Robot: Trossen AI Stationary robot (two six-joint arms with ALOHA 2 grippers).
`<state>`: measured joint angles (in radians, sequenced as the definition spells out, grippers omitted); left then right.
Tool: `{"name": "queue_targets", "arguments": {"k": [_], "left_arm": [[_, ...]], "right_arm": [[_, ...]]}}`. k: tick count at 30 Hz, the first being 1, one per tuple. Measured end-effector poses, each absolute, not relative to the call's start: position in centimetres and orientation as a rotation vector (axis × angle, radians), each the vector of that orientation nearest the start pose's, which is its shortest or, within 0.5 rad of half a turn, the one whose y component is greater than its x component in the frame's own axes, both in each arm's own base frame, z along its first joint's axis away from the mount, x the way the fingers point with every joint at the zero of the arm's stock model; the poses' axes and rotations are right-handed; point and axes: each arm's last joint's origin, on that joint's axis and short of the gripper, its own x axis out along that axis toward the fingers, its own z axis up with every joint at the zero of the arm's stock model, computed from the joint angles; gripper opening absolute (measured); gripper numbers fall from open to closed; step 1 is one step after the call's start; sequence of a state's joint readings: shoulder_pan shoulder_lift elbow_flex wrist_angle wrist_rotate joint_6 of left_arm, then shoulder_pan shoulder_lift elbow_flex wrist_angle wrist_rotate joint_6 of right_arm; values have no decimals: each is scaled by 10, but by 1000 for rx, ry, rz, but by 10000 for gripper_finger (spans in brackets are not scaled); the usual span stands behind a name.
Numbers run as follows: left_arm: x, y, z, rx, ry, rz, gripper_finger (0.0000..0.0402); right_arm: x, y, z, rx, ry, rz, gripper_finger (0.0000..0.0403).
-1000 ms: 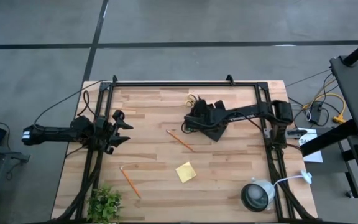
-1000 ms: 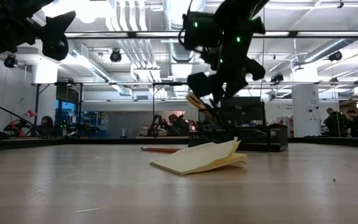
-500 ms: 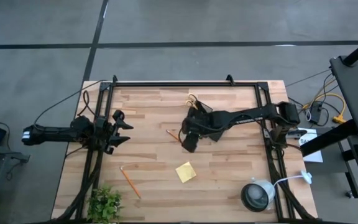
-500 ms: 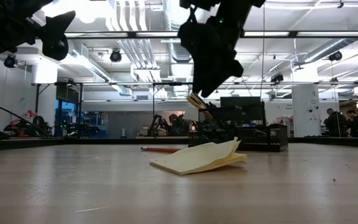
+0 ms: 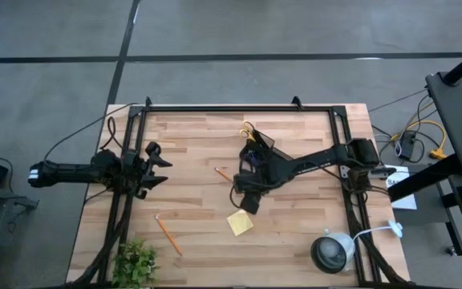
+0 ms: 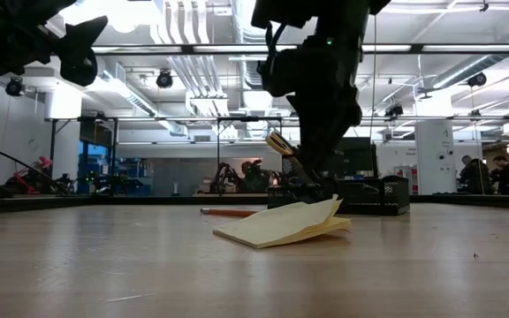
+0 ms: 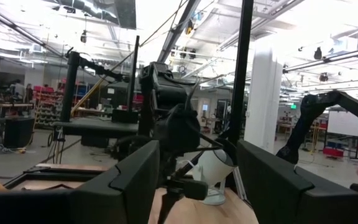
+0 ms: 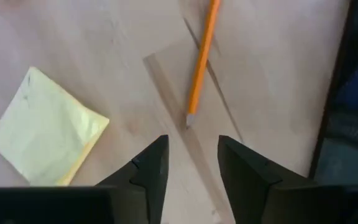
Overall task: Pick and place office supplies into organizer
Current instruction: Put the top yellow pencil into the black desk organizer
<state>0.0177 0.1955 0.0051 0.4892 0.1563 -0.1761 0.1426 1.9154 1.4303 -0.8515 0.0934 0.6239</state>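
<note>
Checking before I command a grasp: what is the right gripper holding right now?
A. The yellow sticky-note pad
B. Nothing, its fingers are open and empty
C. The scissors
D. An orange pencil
B: in the right wrist view the right gripper is open with only bare table between its fingers, the orange pencil and the sticky-note pad lying on the wood ahead of it.

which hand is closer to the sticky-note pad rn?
Right. The right hand, open and empty, hovers just beside the sticky-note pad at mid-table. The left hand waits open at the table's left edge, far from it.
</note>
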Motion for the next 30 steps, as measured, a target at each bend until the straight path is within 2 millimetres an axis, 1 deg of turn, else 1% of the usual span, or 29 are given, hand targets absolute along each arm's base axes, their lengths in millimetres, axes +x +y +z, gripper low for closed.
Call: {"name": "queue_targets", "arguments": {"k": [3,5,11,13,16,19,21,26,30], "left_arm": [[105,-3,196,-148,-287,-163,201],[104,-3,200,-165,-327,-169,201],[95,-3,218,-523,-497,-288,201],[90,-3,225,-587,-578,-338,201],[81,-3,236,-575,-713,-389,201],[74,-4,241,-594,-777,-449,201],[73,-4,242,-593,-790,-452,201],[74,-4,243,-588,-789,-449,201],[72,0,255,-625,-871,-335,201]], "right_arm": [[371,53,200,431,1295,-355,106],[371,54,202,463,1296,-344,96],[369,54,207,509,1297,-336,75],[370,54,209,511,1292,-332,70],[371,54,211,512,1287,-331,66],[371,54,212,511,1285,-332,65],[371,54,212,507,1282,-337,65],[371,53,212,503,1281,-337,63],[371,53,212,498,1281,-335,64]]}}
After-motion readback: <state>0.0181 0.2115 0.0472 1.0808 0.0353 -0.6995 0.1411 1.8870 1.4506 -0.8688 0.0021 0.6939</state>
